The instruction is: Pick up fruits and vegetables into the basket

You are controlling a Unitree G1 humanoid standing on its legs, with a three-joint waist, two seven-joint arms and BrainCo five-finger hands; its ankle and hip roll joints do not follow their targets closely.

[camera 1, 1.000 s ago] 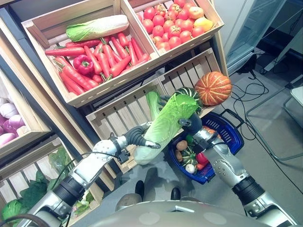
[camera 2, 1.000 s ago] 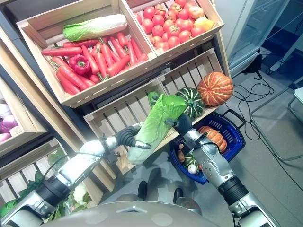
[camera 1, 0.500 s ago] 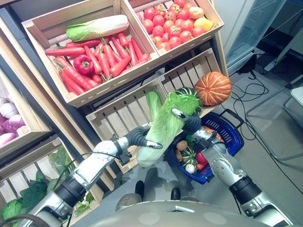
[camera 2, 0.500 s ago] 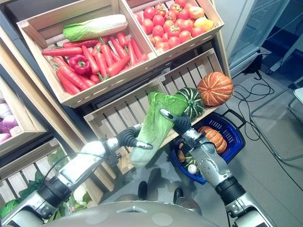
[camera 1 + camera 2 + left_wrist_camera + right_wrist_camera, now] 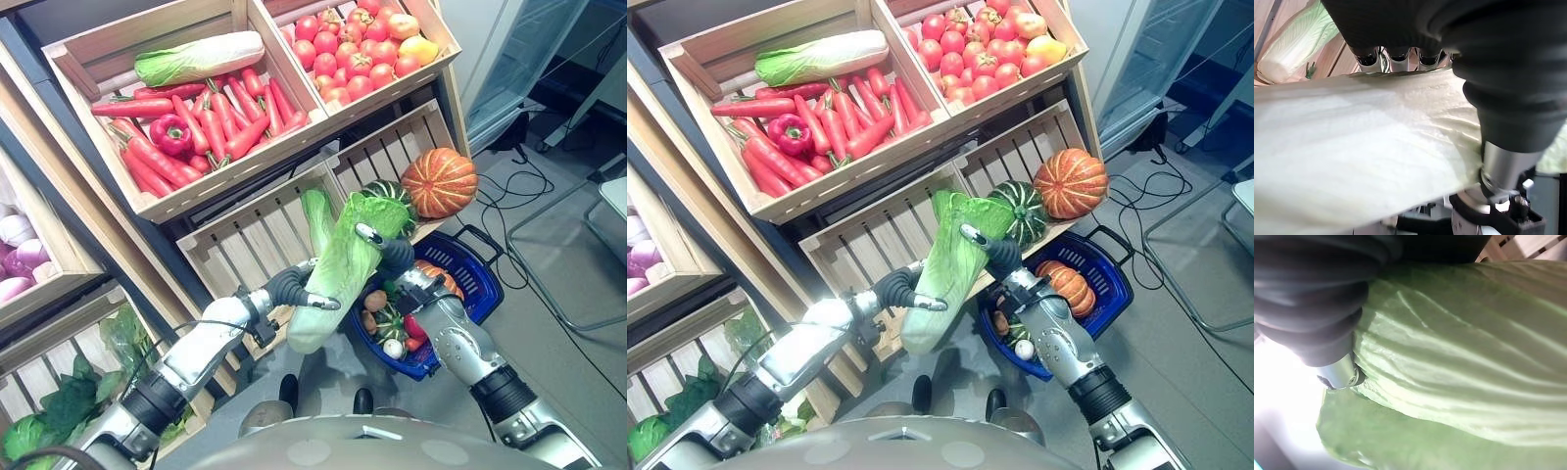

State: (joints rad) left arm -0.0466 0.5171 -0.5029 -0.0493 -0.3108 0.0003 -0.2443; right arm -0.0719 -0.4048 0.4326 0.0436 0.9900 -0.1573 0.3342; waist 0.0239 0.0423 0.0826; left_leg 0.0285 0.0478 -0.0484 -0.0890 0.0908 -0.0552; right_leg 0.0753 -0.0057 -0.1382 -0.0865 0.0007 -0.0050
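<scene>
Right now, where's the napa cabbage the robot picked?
In the left eye view the napa cabbage is mid-frame, held off the shelf between the left hand and right hand, left of the blue basket.

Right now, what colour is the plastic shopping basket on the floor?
Blue with a black handle: the plastic shopping basket shows best in the left eye view.

You've got a long napa cabbage (image 5: 338, 269) dead center of the frame, tilted with its pale stalk end lower left and its green leafy top upper right. Just right of it, lower down, sits the blue basket (image 5: 482, 284), already holding a small orange pumpkin and a few other veggies.
</scene>
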